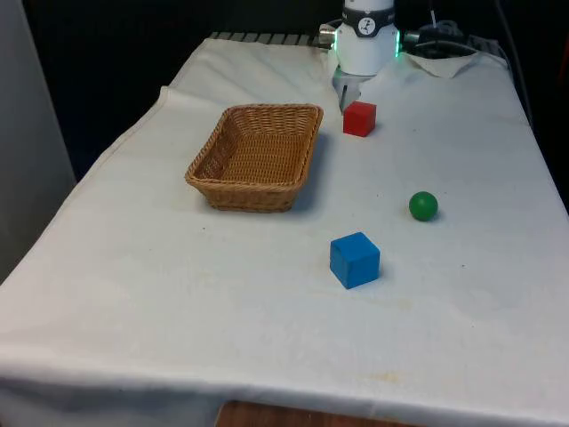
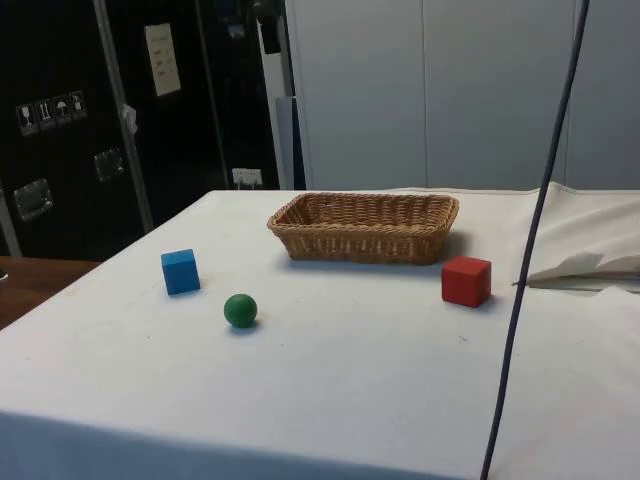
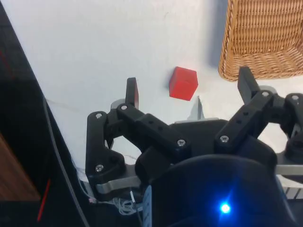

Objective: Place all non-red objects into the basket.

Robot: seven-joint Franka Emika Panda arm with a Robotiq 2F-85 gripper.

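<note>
Open cloth lies all around the blue cube (image 1: 355, 260) and the green ball (image 1: 423, 205), well apart from each other, while the red cube (image 1: 359, 118) stands near the basket (image 1: 256, 157), whose open top is unobstructed.

Desk (image 1: 178, 302) under a white cloth, four items directly on it. Wicker basket (image 1: 256, 157) toward the front view's left, nothing inside. Red cube (image 1: 359, 118) just beside the basket's far corner, not touching. Green ball (image 1: 423, 205) toward the front view's right, apart from the rest. Blue cube (image 1: 355, 260) nearest the front edge, near the ball, turned slightly.
</note>
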